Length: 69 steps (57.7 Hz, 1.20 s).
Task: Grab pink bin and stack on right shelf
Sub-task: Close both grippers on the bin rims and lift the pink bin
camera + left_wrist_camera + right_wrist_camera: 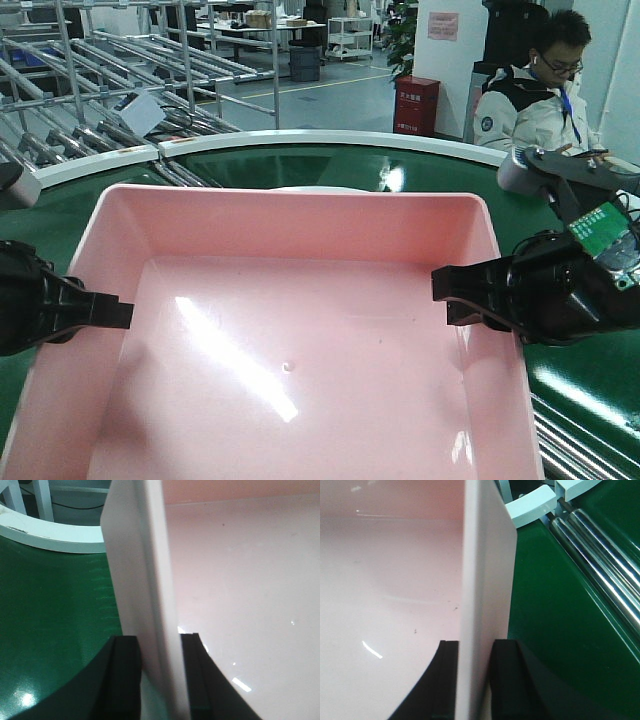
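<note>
a pale pink bin (290,340) is over the curved green conveyor belt (300,168). the left gripper (159,675) pinches its left wall and the right gripper (472,677) pinches its right wall, both narrowed tight onto the plastic.

My front camera sits high between my 2 arms, facing forward and down across the pink bin (290,330) to the green conveyor belt (590,390). My left wrist camera looks along my left fingers (122,680), very near the bin's left wall; my right wrist camera looks along my right fingers (446,680) at the right wall. All 3 views share bin and belt
</note>
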{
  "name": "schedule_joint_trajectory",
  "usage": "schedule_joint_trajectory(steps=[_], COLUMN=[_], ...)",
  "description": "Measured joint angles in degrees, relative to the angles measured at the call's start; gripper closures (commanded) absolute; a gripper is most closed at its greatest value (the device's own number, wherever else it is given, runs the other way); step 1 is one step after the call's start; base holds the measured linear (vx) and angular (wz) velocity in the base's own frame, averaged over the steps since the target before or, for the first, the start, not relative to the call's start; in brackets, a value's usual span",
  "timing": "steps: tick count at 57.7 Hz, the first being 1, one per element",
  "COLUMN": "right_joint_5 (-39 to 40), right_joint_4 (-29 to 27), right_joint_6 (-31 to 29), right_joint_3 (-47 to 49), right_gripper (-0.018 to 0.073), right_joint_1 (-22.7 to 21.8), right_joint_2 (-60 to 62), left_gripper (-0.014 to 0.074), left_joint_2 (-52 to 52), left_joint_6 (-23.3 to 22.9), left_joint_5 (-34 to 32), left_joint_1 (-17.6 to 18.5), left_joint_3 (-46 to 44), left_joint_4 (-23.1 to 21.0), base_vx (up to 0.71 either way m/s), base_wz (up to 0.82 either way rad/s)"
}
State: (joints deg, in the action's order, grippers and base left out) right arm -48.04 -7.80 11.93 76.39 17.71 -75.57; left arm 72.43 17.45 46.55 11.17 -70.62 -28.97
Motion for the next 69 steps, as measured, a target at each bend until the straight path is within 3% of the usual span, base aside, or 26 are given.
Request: schedule_joint_trajectory(steps=[69], right_joint_5=[0.0], right_joint_4=[0.0], right_joint_6=[0.0], right_joint_3=[0.0], right_gripper=[0.0568], right_joint_1=[0.0], right_joint_2=[0.0], left_gripper=[0.0601], left_joint_2=[0.0], left_joint_6=[-0.1], left_joint_5=[0.0], left_joint_1=[0.0], left_joint_3=[0.0], left_joint_4=[0.0], base_vx=[-0.03], base_wz=[0.03])
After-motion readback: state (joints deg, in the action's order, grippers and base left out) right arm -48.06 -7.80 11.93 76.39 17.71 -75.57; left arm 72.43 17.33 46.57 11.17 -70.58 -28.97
